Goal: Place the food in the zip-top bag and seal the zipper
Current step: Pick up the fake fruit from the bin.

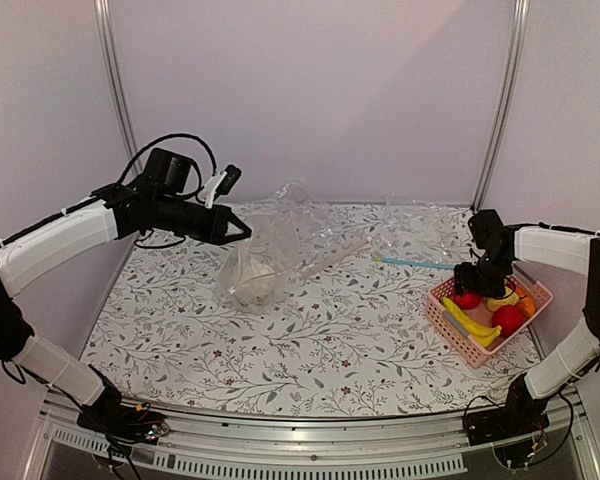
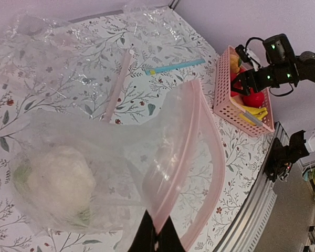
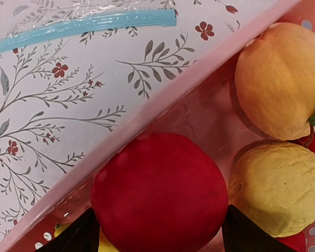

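Cauliflower (image 2: 60, 176) lies inside the zip-top bag (image 2: 110, 136), which the left gripper (image 2: 156, 233) holds by its mouth edge, jaws pinched tight; right gripper (image 3: 160, 233) hangs over the pink basket (image 1: 448, 328), jaws wide either side of a red fruit (image 3: 157, 184).

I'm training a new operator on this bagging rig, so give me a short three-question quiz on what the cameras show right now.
1. True or false: the cauliflower is already inside the zip-top bag.
2. Multiple choice: the right gripper has its open jaws on either side of A) the banana, B) a red round fruit, C) the teal strip.
3. Fill in: the left gripper is shut on the bag's ____ edge.

Key: 1 true; 2 B; 3 mouth.
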